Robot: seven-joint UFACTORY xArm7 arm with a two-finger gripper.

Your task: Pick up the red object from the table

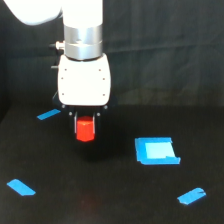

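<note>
The red object point(85, 130) is a small red-orange block held between the two dark fingers of my gripper point(85, 125), under the white wrist housing. The gripper is shut on it; the block's lower part shows below the fingertips. It seems to hang a little above the black table point(115, 200), with a dark shadow under it. The block's top shows between the fingers.
A blue square patch point(156, 150) lies on the table at the exterior view's right of the gripper. Blue tape strips lie at the back left point(48, 114), front left point(20, 187) and front right point(192, 196). A black backdrop stands behind.
</note>
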